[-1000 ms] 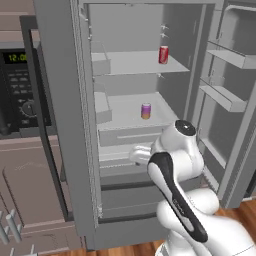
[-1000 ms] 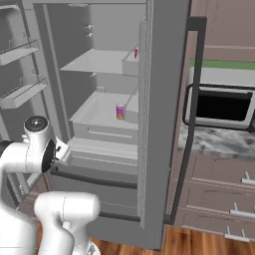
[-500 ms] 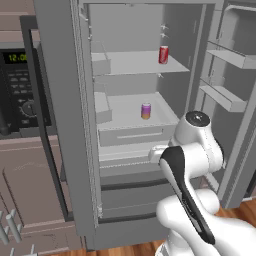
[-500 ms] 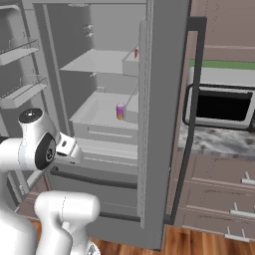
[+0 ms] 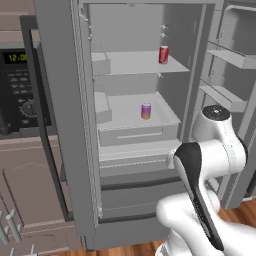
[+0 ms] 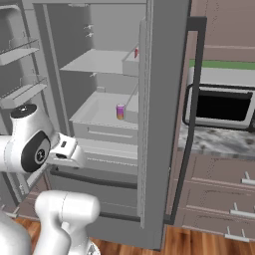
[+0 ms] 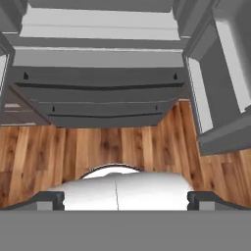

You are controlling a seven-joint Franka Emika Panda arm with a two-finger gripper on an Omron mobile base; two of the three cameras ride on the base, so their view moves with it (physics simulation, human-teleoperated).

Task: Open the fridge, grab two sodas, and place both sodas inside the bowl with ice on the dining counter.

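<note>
Jaws spread wide and empty, the gripper (image 7: 125,198) points down at the fridge's (image 5: 65,125) lower drawers and the wood floor (image 7: 122,147) in front of them. Both fridge doors stand open. Inside, the red can (image 5: 163,54) stands on the upper shelf and the purple can (image 5: 145,111) on the shelf below, only the red one well above the arm's white wrist.

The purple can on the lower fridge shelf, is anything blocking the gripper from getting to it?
Nothing visible does. Both doors are swung open and the purple can stands alone near the shelf's front edge. The red can sits on the shelf above, out of the way.
</note>
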